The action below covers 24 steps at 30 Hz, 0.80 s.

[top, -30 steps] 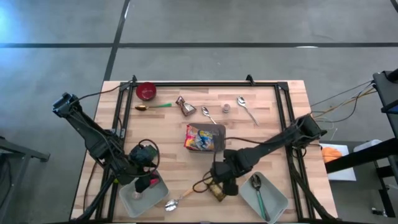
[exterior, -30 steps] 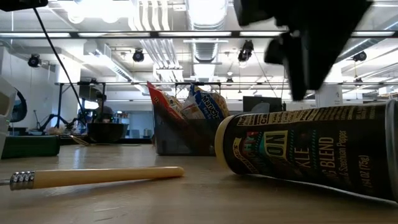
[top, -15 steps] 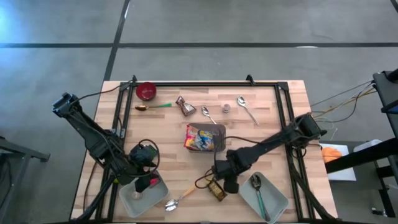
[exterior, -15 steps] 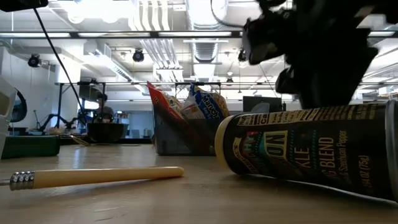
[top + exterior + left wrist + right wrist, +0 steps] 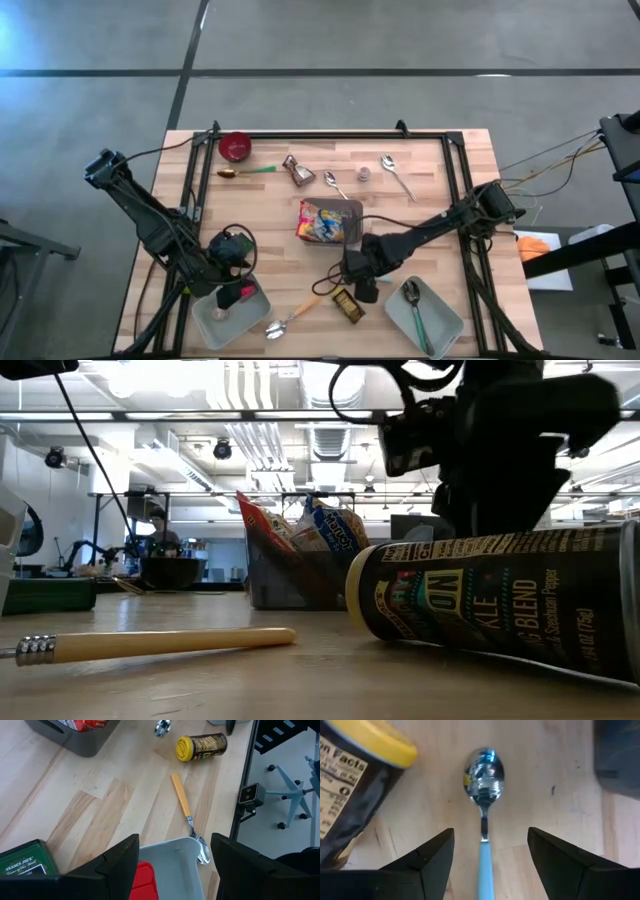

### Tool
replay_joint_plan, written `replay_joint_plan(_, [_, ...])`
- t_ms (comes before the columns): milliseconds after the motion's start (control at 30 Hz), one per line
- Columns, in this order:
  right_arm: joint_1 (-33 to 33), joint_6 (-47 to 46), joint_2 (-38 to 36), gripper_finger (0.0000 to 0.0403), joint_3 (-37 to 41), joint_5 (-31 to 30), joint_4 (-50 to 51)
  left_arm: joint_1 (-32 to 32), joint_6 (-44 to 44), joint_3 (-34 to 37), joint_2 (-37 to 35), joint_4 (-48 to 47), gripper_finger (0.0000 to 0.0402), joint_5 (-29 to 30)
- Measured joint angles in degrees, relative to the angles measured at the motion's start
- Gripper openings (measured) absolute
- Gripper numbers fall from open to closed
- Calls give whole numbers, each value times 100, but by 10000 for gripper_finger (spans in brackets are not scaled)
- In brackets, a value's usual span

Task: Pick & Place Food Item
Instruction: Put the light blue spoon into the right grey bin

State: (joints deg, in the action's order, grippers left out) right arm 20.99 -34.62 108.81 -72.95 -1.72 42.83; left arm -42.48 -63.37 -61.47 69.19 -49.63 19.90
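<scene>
High view: the spice jar [image 5: 348, 304] lies on its side on the wooden surface [image 5: 430, 190], near the front edge, between two grey trays. The right end effector [image 5: 362, 290] hovers just beside the jar's upper end. The right tray [image 5: 440, 322] holds a spoon. The left end effector [image 5: 232, 293] sits over the left tray [image 5: 205, 318], which holds a red item [image 5: 245, 293]. A yellow-handled spoon [image 5: 293, 316] lies between that tray and the jar. A dark bin of snack packets [image 5: 326, 222] stands mid-surface.

Low view: the jar [image 5: 500, 600] lies tilted on its side, with a dark arm behind and above it; the yellow handle [image 5: 160, 644] is apart from it.

Left wrist view: the left end effector [image 5: 172, 865] has its fingers spread, nothing between them, above the tray [image 5: 175, 857]; the jar [image 5: 201, 746] lies well beyond.

Right wrist view: the right end effector [image 5: 490, 862] is spread and empty over a blue-handled spoon [image 5: 484, 795], with the jar's yellow cap [image 5: 375, 742] just beside it.
</scene>
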Motion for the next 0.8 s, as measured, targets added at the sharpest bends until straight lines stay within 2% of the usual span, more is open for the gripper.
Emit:
replay_joint_plan(100, [-1,156,0,242,45,-1,-18,0,6,0,0,-41,249,-2])
replay_joint_plan(533, [-7,160,0,154,553,11,-575,0,6,2,1,-162,249,-11])
replay_joint_plan(800, [-11,27,-2,62,614,-46,-566,0,54,2,1,-248,249,-13])
